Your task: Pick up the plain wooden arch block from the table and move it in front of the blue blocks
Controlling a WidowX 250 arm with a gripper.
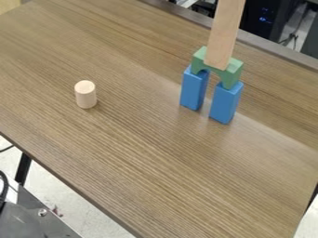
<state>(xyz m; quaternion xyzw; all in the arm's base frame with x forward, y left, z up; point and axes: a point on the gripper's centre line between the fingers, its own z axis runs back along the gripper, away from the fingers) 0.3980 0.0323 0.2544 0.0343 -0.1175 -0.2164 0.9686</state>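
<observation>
Wooden plank point(225, 35), here it is, foot at the green arch block point(232, 72), the rest running up to the top edge of the camera view! The gripper: released or clenched, I cannot tell, nor whether anything bears the plank's upper end. Under the arch, two blue blocks, one point(194, 88) nearer the view's left, its partner point(226, 103) to the right, both upright with a gap between, and the arch bridges them. Tricky work, this, in my judgement: handling the plank here wants a slow, straight line, its foot square and centred over the arch, no sideways nudge, pressure light and even, because those slim supports could topple. And well apart, a pale cylinder point(86, 94), standing upright on the wood-grain table point(124, 153)! The count, then: one plank, one green arch, two blue blocks, one cylinder, one table
</observation>
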